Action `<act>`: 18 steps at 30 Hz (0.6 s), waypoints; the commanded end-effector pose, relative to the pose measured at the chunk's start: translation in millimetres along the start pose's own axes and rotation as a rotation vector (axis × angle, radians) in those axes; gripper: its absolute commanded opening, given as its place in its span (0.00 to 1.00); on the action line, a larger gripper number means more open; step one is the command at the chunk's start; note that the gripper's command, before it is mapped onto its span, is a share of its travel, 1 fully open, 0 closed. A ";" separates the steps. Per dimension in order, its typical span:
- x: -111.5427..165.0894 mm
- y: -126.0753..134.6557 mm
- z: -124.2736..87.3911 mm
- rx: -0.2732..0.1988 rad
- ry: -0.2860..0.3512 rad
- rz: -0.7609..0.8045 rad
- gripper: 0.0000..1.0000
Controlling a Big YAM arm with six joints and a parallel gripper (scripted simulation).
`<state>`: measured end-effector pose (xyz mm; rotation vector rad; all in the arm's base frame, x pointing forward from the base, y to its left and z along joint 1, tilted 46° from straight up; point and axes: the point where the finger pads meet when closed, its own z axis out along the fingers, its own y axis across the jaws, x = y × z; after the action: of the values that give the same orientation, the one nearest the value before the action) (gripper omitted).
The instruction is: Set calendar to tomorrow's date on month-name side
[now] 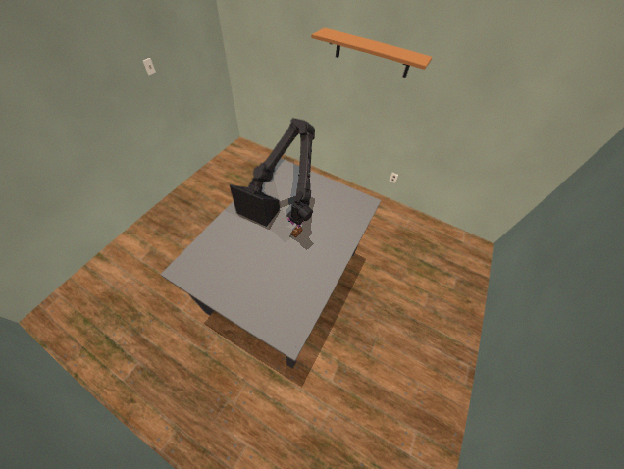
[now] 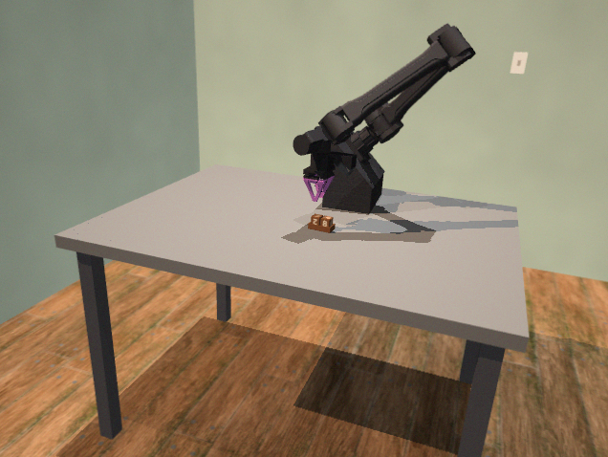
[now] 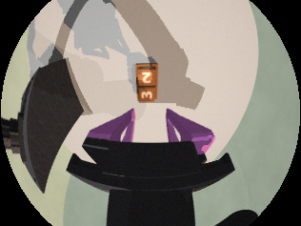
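Gripper hovers above calendar, jaws part-spread, pinching nothing; calendar sits on table just before arm base, tray flat, both cubes side by side. You centre over one cube, descend straight, keep fingers clear of neighbour and tray rim. Month's name unreadable; front digits blurred, second unclear; top faces read 2 and 3

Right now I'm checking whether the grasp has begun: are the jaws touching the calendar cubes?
Apart. The exterior view shows the gripper hanging above the cubes, with bare table visible between them; its jaws hold nothing.
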<state>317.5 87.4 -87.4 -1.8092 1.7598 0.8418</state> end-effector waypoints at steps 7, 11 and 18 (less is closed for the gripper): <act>-1.4 6.6 17.9 -0.011 -0.005 0.006 0.45; -0.7 7.4 24.8 -0.013 -0.005 0.008 0.45; -0.3 7.8 32.7 -0.014 -0.004 0.008 0.45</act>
<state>312.4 103.9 -104.5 -1.8135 1.7542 0.8445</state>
